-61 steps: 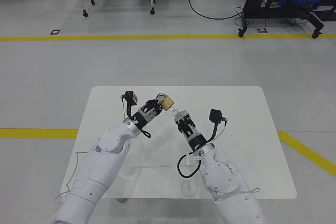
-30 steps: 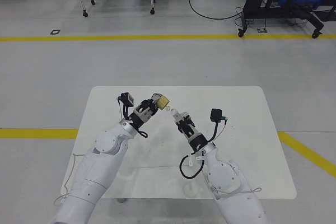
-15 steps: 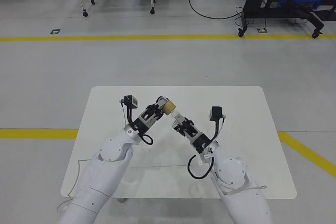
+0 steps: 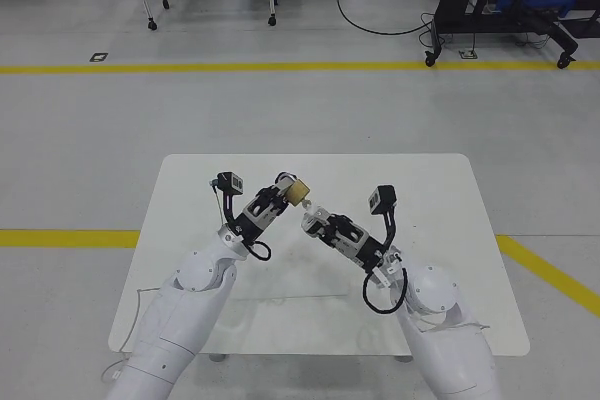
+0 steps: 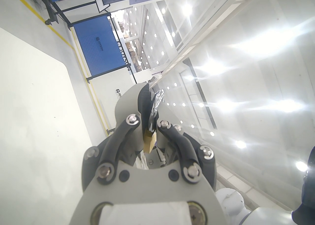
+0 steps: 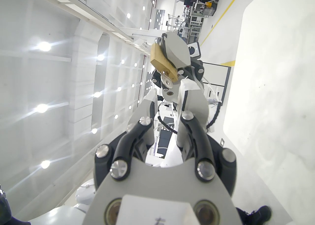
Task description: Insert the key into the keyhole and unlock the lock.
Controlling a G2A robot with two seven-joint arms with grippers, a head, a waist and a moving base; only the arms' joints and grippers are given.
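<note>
A brass padlock (image 4: 299, 190) is held up above the white table (image 4: 430, 200) by my left gripper (image 4: 286, 192), which is shut on it. In the left wrist view a strip of brass (image 5: 150, 141) shows between the closed fingers (image 5: 128, 107). The right wrist view shows the padlock (image 6: 161, 60) with a silver key (image 6: 167, 81) sticking out of its lower end. My right gripper (image 6: 166, 94) sits just short of the key head, open, with its fingers apart and nothing between them. From above, that gripper (image 4: 310, 217) is a little below and right of the padlock.
Both arms meet over the middle of the table's far half. Black camera modules stand out from each wrist (image 4: 230, 183) (image 4: 384, 198). Yellow floor lines (image 4: 280, 67) run beyond the table's far edge and along its sides.
The right forearm has swung out to the right and its gripper has drawn back slightly from the padlock. The key now stays in the lock. The left arm has barely shifted.
</note>
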